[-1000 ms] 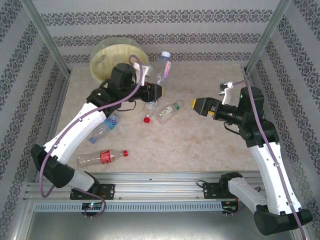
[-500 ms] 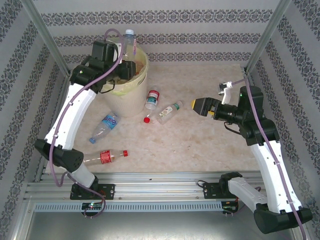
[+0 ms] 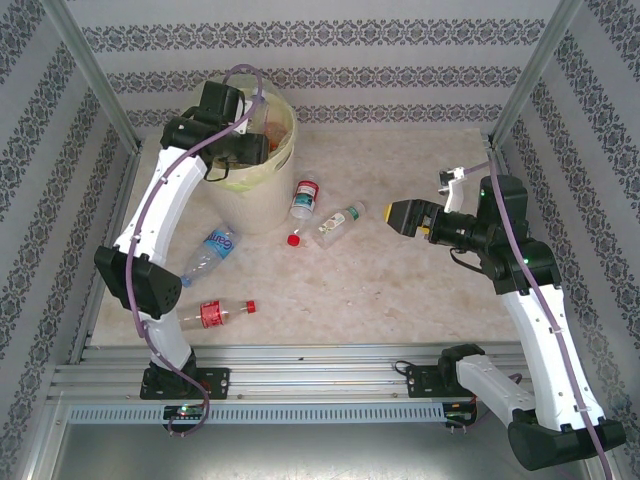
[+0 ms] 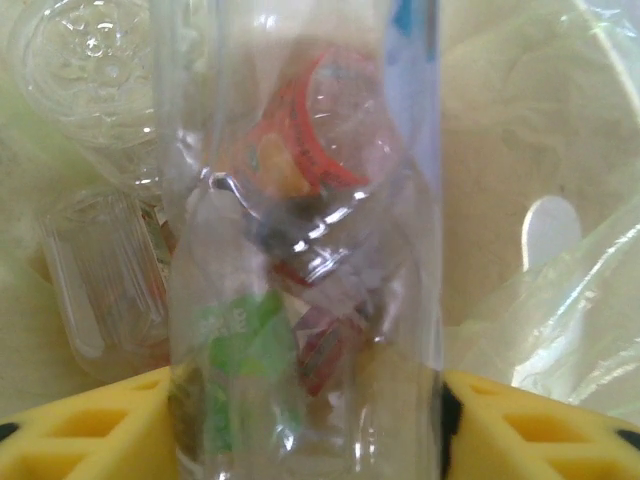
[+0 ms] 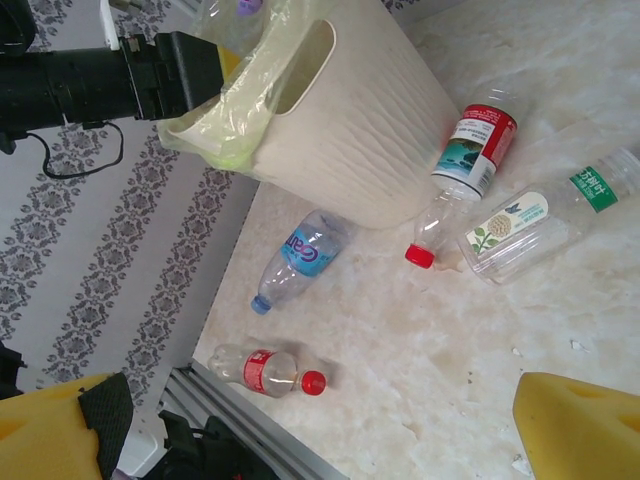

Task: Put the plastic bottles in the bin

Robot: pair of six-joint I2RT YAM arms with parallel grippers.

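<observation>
Clear bottle [image 4: 300,250] sits between the left gripper's [image 4: 305,440] yellow fingers [image 4: 90,430].

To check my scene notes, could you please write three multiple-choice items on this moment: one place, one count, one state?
1. Where is the left gripper? A) inside the bin B) by its own base C) against the back wall
2. How many bottles lie on the table? A) two B) four C) seven
3. The right gripper is: A) shut on a bottle B) open, empty C) shut on a cap
Answers: 1A, its wrist view shows the bag around it; 2B, four lie outside the bin; 3B, its fingers stand apart over the table.
</observation>
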